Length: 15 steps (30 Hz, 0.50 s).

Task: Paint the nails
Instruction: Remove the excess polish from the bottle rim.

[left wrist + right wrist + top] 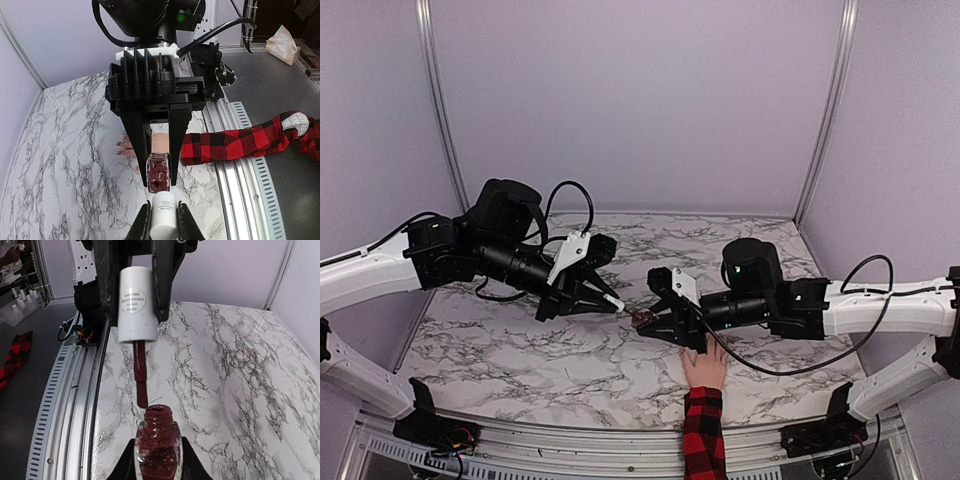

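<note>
nails (118, 145) on marble (65, 150) under right tool (158, 181), clamped on bottle (157, 171); left tool (164, 209) clamped on brush cap (163, 220).

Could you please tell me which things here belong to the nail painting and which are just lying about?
Belonging to the job:
dark-tipped fingernails of the pale hand in a red-and-black plaid sleeve
open dark-red glass polish bottle, in the right gripper
white cylindrical brush cap, in the left gripper

Lying about:
beige tissue pack
clear tray of small items
</note>
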Each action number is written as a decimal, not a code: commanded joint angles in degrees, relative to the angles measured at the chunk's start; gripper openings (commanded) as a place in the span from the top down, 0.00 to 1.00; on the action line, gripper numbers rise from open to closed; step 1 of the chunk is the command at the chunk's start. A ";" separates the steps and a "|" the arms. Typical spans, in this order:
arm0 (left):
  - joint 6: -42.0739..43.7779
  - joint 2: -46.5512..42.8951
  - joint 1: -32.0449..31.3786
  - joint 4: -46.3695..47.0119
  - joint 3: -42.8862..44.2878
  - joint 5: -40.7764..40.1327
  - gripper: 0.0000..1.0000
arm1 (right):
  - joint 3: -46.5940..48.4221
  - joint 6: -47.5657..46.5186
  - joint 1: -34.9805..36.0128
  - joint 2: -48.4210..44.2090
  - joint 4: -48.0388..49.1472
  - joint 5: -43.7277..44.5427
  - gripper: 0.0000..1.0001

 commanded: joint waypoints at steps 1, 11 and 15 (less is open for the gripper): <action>0.16 -0.48 0.31 0.09 -0.47 0.62 1.00 | -0.35 -0.70 -0.18 -1.53 2.19 -1.86 1.00; 0.16 -0.22 0.31 0.09 -0.55 0.70 1.00 | -0.76 -0.68 -0.18 -2.35 2.89 -1.97 1.00; 0.26 -0.18 0.31 0.09 -0.55 0.78 1.00 | -0.63 -0.63 -0.18 -2.26 2.88 -2.16 1.00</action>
